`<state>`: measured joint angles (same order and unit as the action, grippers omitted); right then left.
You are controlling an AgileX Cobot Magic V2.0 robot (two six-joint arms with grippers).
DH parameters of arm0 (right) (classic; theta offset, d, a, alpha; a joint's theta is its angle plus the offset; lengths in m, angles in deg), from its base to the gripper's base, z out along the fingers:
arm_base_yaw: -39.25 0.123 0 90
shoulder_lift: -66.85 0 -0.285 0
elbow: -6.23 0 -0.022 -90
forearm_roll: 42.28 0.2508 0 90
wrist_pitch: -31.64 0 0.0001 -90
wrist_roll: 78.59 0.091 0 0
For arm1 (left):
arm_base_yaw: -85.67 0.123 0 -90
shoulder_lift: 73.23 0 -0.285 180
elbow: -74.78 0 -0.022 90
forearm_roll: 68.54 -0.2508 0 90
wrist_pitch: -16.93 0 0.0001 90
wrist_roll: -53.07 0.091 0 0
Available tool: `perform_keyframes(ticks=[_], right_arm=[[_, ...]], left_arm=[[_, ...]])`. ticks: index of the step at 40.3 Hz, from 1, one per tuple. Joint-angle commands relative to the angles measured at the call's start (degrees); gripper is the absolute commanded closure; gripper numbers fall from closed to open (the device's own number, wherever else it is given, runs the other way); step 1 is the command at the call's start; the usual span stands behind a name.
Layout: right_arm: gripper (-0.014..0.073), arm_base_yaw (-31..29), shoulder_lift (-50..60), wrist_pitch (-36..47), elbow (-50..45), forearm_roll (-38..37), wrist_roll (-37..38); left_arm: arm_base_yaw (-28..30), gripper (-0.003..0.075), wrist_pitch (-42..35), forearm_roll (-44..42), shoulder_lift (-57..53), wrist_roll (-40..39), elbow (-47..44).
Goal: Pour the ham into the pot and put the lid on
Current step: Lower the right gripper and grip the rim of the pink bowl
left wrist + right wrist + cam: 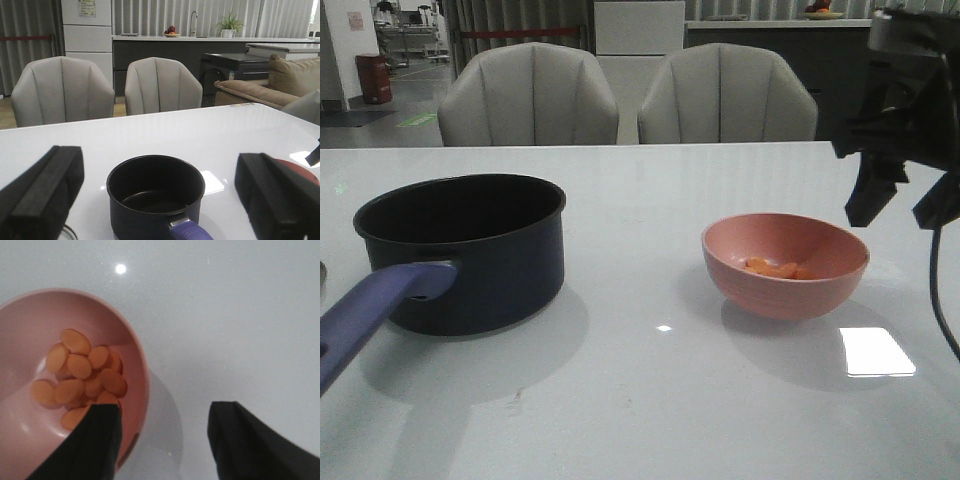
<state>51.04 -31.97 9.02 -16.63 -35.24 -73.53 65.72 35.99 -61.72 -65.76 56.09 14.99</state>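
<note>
our right gripper point(162, 440), jaws wide and empty, hovers over the right rim of the salmon-pink round bowl point(785, 265) holding orange ham pieces point(82, 372); the dark navy pot point(465, 250) sits well left.

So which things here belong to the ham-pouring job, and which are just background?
Job: orange-pink ham pieces in the salmon-pink round bowl; dark navy saucepan with purple-blue handle. Lid too, its edge just in view left of the pot.
Background: two grey upholstered chairs, potted plant on the counter.
</note>
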Motion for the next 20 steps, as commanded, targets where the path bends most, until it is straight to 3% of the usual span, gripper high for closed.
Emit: perform_keyframes(ticks=[1, 7, 16, 20], right_arm=[[0.0102, 0.2, -1.99, 0.77, 5.07, 0.09, -0.7], [0.0123, 1.06, -6.36, 0.31, 8.5, 0.09, -0.75], [0.0454, 1.06, -12.08, -2.71, 11.98, 2.08, -0.75], [0.0455, 1.06, -12.63, -3.77, 13.02, 3.58, -0.75]], left_arm=[[-0.56, 0.0064, -4.5, 0.16, 0.35, -0.22, 1.5], [-0.56, 0.0064, -4.5, 0.16, 0.35, -0.22, 1.5], [-0.56, 0.0064, -4.5, 0.16, 0.35, -0.22, 1.5], [-0.56, 0.0064, -4.5, 0.16, 0.35, -0.22, 1.5]])
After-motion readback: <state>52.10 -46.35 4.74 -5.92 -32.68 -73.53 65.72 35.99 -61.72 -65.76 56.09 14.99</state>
